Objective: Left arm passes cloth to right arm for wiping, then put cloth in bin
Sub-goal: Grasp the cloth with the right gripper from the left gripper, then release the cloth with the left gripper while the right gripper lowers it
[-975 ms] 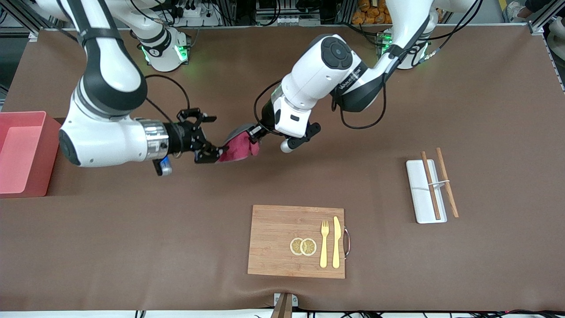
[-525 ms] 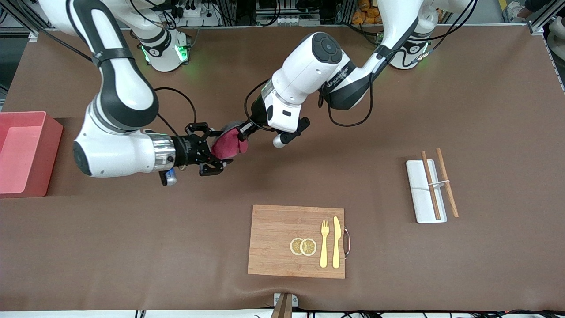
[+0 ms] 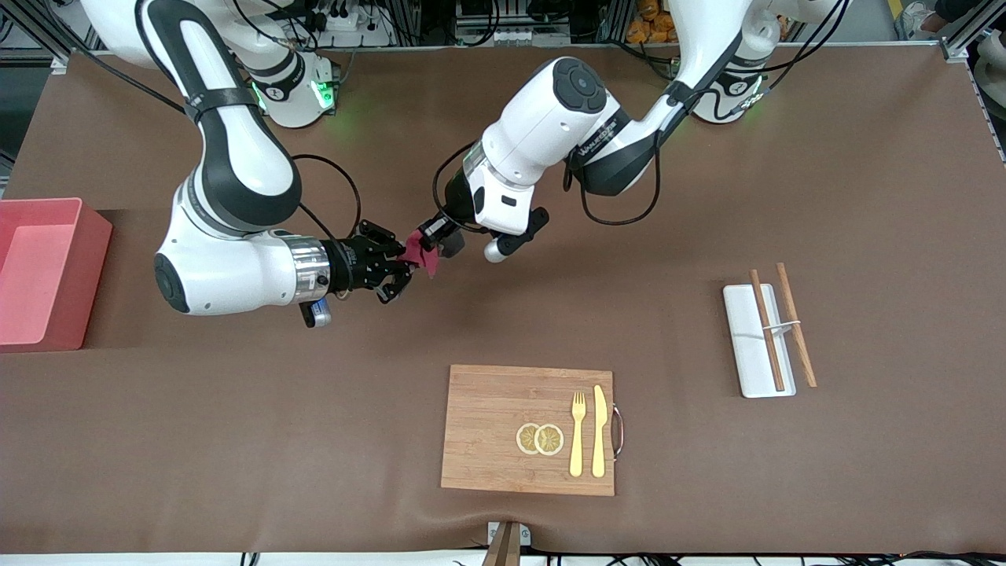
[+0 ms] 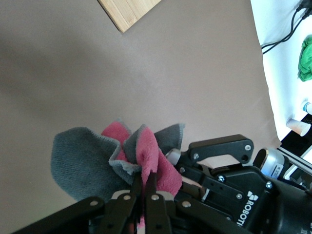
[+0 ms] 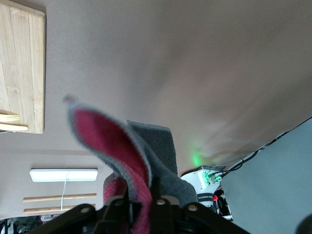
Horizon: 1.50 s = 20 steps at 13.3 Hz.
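The cloth (image 3: 419, 257) is hanging in the air above the bare desk (image 3: 707, 196), well apart from the board (image 3: 503, 409), pinched from both ends. The left gripper (image 3: 437, 234) is clamping one fold between closed fingers (image 4: 151, 191); the right gripper (image 3: 394, 271) is closing its fingers (image 5: 127, 204) on another, so the handover is likely midway. The bin (image 3: 47, 271) is waiting at the right arm's end, far from the board.
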{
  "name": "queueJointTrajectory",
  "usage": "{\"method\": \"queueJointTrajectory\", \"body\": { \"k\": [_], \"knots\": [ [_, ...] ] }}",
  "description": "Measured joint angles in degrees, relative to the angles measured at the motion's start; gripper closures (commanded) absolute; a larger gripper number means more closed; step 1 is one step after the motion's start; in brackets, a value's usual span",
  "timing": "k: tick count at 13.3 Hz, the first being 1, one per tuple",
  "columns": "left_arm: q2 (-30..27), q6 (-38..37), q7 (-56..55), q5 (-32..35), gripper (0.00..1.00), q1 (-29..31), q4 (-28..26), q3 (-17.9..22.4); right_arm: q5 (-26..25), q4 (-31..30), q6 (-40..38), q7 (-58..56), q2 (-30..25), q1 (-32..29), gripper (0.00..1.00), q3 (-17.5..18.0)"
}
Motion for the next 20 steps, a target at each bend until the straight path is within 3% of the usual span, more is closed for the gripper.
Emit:
{"method": "queueJointTrajectory", "body": {
  "k": [1, 3, 4, 8, 11, 14, 17, 20],
  "knots": [
    [0.0, 0.01, -0.25, 0.0, 0.59, 0.0, 0.02, 0.0, 0.0, 0.0, -0.01, 0.0, 0.0, 0.0, 1.0, 0.0],
    [0.0, 0.05, -0.32, 0.0, 0.08, 0.0, 0.23, 0.01, -0.29, 0.0, 0.01, -0.23, 0.0, -0.01, 1.0, -0.04],
    [0.0, 0.05, -0.34, 0.0, 0.0, 0.03, 0.53, 0.03, -1.04, 0.05, 0.15, -0.47, 0.0, -0.06, 1.0, -0.2],
    [-1.02, -1.1, -0.36, 0.0, 0.0, 0.69, 2.16, 0.47, -13.42, 1.4, 0.89, -6.99, 0.0, -2.14, 1.0, -0.76],
    [-4.69, -7.44, -0.23, 0.05, 0.0, 3.52, 2.74, 0.75, -22.66, 1.32, 2.77, -27.93, 0.5, -5.51, 1.0, -1.06],
    [-9.55, -16.76, 2.13, 3.43, 0.0, 7.93, 2.79, 0.91, -30.94, 0.67, 5.19, -44.16, 1.75, -9.7, 1.0, -1.28],
    [-13.19, -28.53, 11.47, 5.69, 0.0, 12.29, 2.71, 1.05, -40.73, 0.66, 5.38, -50.23, 2.07, -12.99, 1.0, -1.34],
    [-15.31, -39.75, 20.61, 7.82, 0.0, 17.78, 2.57, 1.2, -43.67, -0.85, 6.26, -56.79, 2.12, -16.89, 1.0, -1.45]
  ]
}}
